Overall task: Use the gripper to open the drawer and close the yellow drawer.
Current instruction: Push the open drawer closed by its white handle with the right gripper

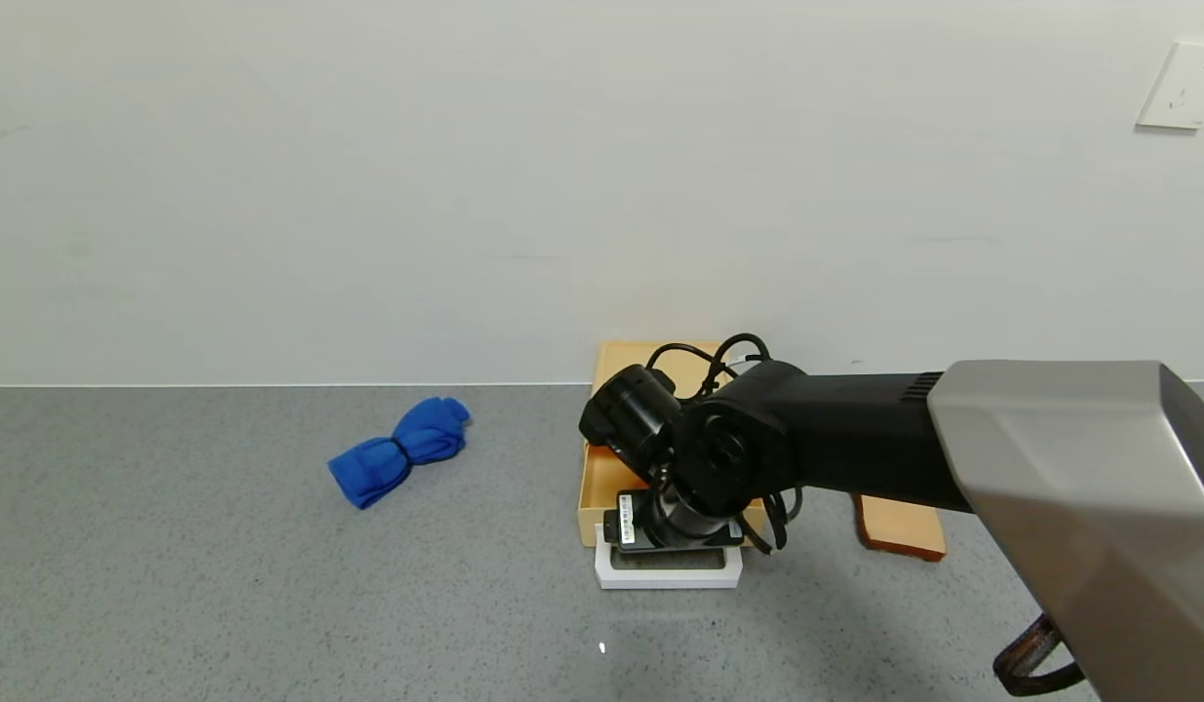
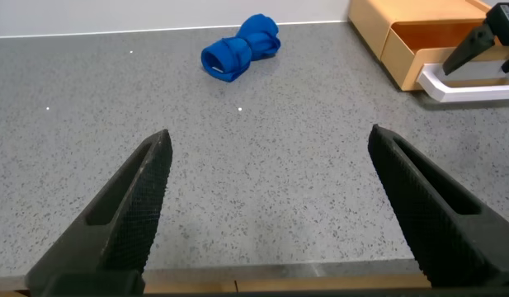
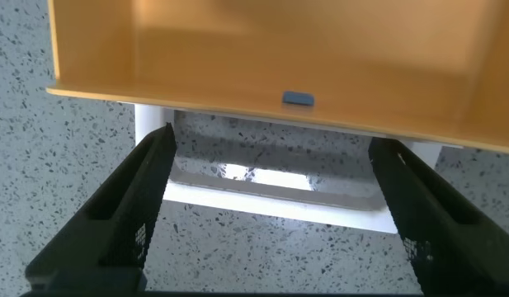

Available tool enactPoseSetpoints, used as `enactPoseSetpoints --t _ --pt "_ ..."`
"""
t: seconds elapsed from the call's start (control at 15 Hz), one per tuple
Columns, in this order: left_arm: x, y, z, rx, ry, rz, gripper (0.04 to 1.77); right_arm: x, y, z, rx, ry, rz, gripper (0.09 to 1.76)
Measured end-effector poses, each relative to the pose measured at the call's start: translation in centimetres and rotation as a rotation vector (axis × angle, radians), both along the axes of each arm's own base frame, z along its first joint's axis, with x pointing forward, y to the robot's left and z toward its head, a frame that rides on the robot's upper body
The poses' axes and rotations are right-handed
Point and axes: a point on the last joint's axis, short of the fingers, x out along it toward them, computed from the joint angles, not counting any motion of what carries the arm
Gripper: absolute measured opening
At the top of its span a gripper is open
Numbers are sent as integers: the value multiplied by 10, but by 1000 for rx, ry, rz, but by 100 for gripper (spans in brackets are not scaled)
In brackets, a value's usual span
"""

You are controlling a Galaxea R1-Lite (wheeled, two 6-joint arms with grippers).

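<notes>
The pale yellow drawer (image 1: pixel 602 483) is slid partly out of its flat box (image 1: pixel 623 361), and its tray is empty. Its white loop handle (image 1: pixel 668 573) lies on the table in front. My right arm (image 1: pixel 718 448) hangs over the drawer's front. In the right wrist view my right gripper (image 3: pixel 270 140) is open, its fingers (image 3: pixel 139 198) straddling the handle (image 3: pixel 270 202) just above it without touching, and the tray (image 3: pixel 270 49) is beyond. My left gripper (image 2: pixel 270 140) is open and empty, well above the table's front edge, far left of the drawer (image 2: pixel 427 45).
A blue rolled cloth (image 1: pixel 399 448) lies to the left of the box and also shows in the left wrist view (image 2: pixel 240 48). A tan toast-shaped slice (image 1: pixel 899 526) lies to the right of the drawer. The wall stands just behind the box.
</notes>
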Motion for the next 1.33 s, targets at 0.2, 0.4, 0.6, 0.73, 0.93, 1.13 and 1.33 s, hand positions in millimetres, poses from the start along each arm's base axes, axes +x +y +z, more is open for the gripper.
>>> enactPoseSetpoints --t 0.2,0.4,0.6,0.73,0.93,1.13,1.33 --pt "0 0 0 0 0 0 172 6 -2 -1 11 -20 1 171" --pt "0 0 0 0 0 0 172 14 -4 -1 22 -47 6 171" --pt "0 0 0 0 0 0 172 20 -5 -2 25 -81 10 171" --pt "0 0 0 0 0 0 172 26 -6 -4 24 -102 9 171" --pt "0 0 0 0 0 0 172 34 -6 -6 28 -149 13 171" --pt "0 0 0 0 0 0 172 41 -8 -5 43 -187 20 171" --pt "0 0 0 0 0 0 172 49 -10 -5 47 -223 30 171"
